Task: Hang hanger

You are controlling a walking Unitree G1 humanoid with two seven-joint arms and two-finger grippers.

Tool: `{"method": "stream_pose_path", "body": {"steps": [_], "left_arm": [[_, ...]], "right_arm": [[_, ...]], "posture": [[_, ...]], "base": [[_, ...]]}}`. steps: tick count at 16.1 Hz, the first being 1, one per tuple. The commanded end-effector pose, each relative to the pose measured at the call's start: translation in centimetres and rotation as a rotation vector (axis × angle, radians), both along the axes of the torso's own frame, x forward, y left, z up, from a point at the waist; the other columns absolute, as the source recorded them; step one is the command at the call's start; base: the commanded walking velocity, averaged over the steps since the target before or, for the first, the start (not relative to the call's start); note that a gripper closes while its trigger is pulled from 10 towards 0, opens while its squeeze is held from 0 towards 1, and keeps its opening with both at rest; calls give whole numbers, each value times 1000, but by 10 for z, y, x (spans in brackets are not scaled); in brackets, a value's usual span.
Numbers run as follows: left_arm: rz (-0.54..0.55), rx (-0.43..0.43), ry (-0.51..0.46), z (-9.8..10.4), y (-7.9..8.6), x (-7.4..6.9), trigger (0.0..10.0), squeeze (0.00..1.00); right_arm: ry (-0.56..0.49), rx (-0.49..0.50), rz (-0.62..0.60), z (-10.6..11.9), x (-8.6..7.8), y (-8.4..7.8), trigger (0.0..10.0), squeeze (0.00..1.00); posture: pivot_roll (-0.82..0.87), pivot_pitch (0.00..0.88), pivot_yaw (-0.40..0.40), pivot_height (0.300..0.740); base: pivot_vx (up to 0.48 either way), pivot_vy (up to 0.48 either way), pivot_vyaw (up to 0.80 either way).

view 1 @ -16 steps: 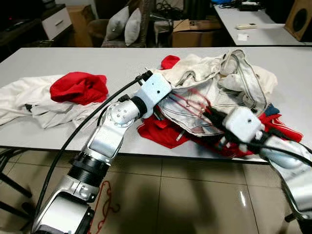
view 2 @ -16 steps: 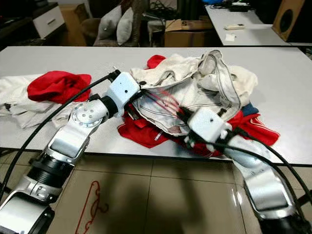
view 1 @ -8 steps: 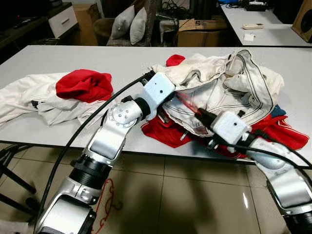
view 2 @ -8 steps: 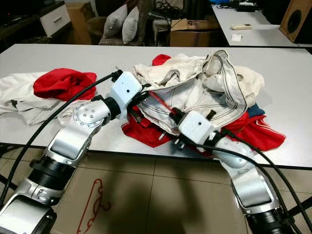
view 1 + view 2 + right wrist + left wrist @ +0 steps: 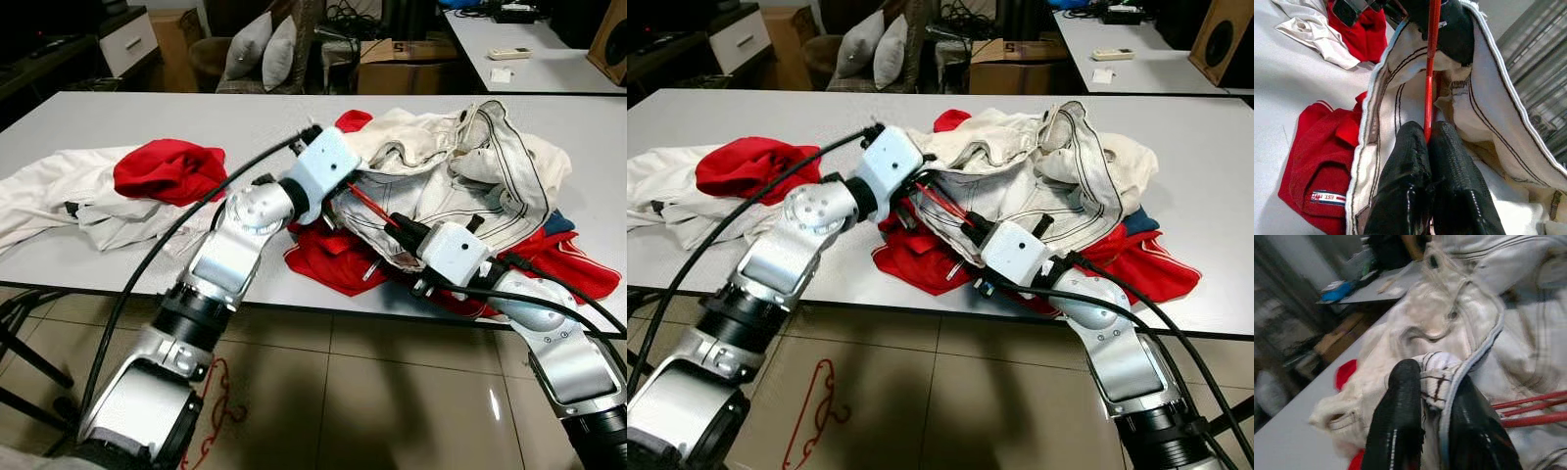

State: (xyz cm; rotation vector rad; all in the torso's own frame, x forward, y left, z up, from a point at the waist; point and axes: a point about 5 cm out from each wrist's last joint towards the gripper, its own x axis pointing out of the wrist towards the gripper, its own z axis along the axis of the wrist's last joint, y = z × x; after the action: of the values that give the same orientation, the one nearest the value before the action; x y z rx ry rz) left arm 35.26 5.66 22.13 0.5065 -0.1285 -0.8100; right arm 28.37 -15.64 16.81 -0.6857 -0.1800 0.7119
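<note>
**Left eye view: hanger half inside the cream garment**

Left eye view: we see the red hanger (image 5: 370,206), a thin rigid rod, running slantwise from our right claw (image 5: 400,227) up toward the left claw (image 5: 338,196). It lies over the soft cream garment (image 5: 470,176) on the grey surface (image 5: 196,117).

Left wrist view: our left claw (image 5: 1427,396) is pinched on the garment's piped hem, red rods just beside it.

Right wrist view: our right claw (image 5: 1426,142) is closed tight on the hanger (image 5: 1431,58), whose long axis points straight away from it into the garment opening.
</note>
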Motion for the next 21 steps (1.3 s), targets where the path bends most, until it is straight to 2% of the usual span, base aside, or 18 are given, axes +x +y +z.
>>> {"method": "stream_pose_path", "body": {"steps": [1,4,5,6,8,9,11,13,14,15,17,20,21], "left_arm": [[-38,22,3,3,4,1,10000,1000],[-73,33,21,-1,13,5,10000,1000],[-121,-7,43,-1,12,4,10000,537],[-134,-99,85,3,13,7,10000,0],[-183,-245,136,14,17,16,10000,0],[-218,-243,102,20,17,17,10000,0],[-285,-230,98,26,16,15,10000,0],[-312,-133,99,27,18,17,10000,0],[-265,-47,91,22,22,22,10000,0],[-224,-41,135,16,24,28,10000,1000],[-266,-79,185,15,22,26,10000,1000],[-419,-110,410,-4,21,14,10000,1000],[-407,-139,426,-7,22,16,10000,1000]], "right_arm": [[-17,24,15,7,1,-2,10000,0],[-20,54,15,12,0,-10,10000,0],[-17,67,19,13,-1,-11,10000,0],[-11,69,33,13,-2,-12,10000,0],[18,57,68,11,-3,-13,10000,0],[21,54,67,11,-3,-14,10000,0],[21,52,66,12,-2,-14,10000,0],[27,47,64,12,-2,-16,10000,0],[27,47,64,12,-1,-16,10000,0],[28,47,64,11,-2,-16,10000,0],[30,47,66,11,-2,-16,10000,0],[38,45,74,10,-2,-15,10000,0],[40,46,77,10,-2,-15,10000,0]], "posture": [[-83,0,103,740],[-88,0,107,740],[-86,0,105,740],[-87,0,104,740],[-90,0,102,740],[-90,0,102,740],[-92,0,104,740],[-93,0,108,740],[-93,0,108,740],[-94,0,109,740],[-95,0,109,740],[-90,0,105,740],[-90,0,105,740]], "base": [[0,0,0],[0,0,0],[0,0,0],[0,0,0],[0,0,0],[0,0,0],[0,0,0],[0,0,0],[0,0,0],[0,0,0],[0,0,0],[0,0,0],[0,0,0]]}}
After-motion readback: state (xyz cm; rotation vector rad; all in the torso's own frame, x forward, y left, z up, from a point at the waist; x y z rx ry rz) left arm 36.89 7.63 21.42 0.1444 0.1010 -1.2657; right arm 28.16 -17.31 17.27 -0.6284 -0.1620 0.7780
